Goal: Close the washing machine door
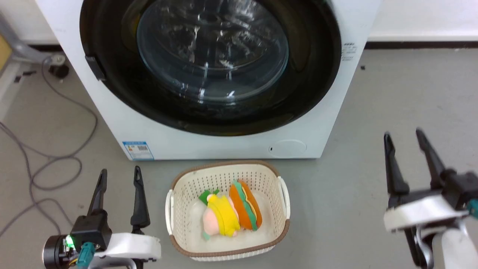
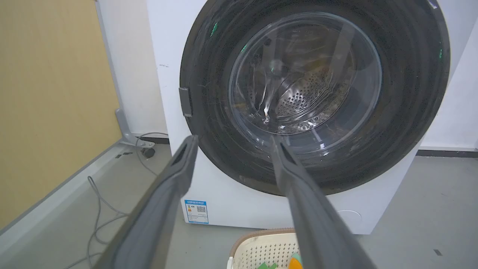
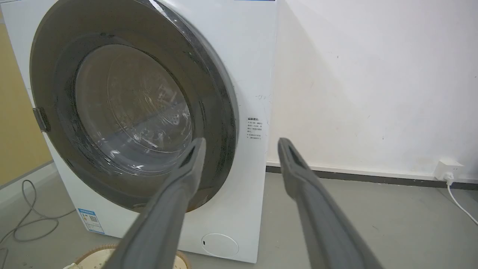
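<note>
The white washing machine [image 1: 231, 144] [image 2: 170, 45] [image 3: 254, 67] stands on the floor ahead of me. Its round glossy black door [image 1: 310, 86] [image 2: 410, 112] [image 3: 216, 104], with the clear glass bowl window at its centre, lies flush against the machine's front. My left gripper [image 1: 119, 174] [image 2: 233, 144] is open at the lower left, well short of the machine, with nothing between its fingers. My right gripper [image 1: 404, 135] [image 3: 241, 145] is open at the lower right, off the machine's right corner, also holding nothing.
A cream plastic basket [image 1: 179, 186] [image 2: 257, 243] holding soft toys sits on the floor just in front of the machine. Grey cables [image 1: 56, 164] trail across the floor at the left. A white power adapter [image 3: 448, 170] sits by the wall at the right.
</note>
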Motion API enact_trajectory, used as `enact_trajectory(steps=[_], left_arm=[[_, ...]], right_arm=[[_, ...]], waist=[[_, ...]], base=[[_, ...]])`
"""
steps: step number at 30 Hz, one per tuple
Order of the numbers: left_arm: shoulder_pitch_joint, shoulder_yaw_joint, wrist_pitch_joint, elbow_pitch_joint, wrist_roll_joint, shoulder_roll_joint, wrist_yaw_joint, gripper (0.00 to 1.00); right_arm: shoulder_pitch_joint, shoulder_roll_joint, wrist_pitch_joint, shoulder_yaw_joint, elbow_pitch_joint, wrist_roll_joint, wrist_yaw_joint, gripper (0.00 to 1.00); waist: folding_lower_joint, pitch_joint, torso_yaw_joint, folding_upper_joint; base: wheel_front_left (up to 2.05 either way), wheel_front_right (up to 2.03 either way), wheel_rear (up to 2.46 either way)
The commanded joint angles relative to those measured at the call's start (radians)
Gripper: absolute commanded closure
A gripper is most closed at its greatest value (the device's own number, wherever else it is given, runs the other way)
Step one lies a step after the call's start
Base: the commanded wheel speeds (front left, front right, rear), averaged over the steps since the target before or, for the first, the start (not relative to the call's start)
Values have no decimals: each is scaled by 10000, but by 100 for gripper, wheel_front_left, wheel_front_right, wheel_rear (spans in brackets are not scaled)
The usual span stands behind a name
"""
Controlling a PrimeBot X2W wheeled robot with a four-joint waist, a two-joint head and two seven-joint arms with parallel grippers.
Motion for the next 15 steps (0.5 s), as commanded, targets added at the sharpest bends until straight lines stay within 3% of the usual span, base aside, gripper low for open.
enact_trajectory(steps=[1, 15], left_arm=[[165, 37, -53, 17, 90, 5, 48, 0], [807, -152, -53, 405, 290, 5, 226, 0]], right_arm=[[238, 68, -44, -8, -20, 39, -9, 0], [2110, 105, -44, 151, 201, 954, -9, 0]], waist=[[1, -170, -59, 0], [1, -852, 37, 0]], base=[[0, 0, 0], [0, 0, 0]])
